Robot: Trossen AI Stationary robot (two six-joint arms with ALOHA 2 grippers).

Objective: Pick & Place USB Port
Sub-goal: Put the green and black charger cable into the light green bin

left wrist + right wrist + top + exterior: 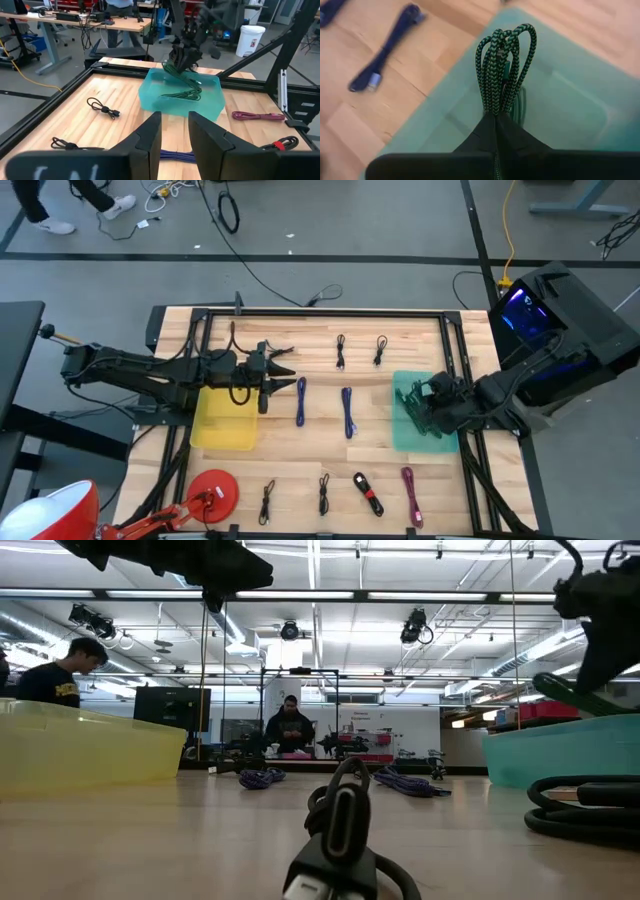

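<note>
Sorting is partly done: right fingers [495,117], clamped on a green cable [504,65], hang over the teal bin [405,435] at 3 o'clock, which seemingly holds another. Left fingers [174,131] hover slightly parted, empty, near the yellow bin [222,432]. Many cables remain on the bench [300,455].

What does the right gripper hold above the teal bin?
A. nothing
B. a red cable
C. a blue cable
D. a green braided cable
D: in the right wrist view the right gripper has its jaws shut on a looped green braided cable over the teal bin.
</note>
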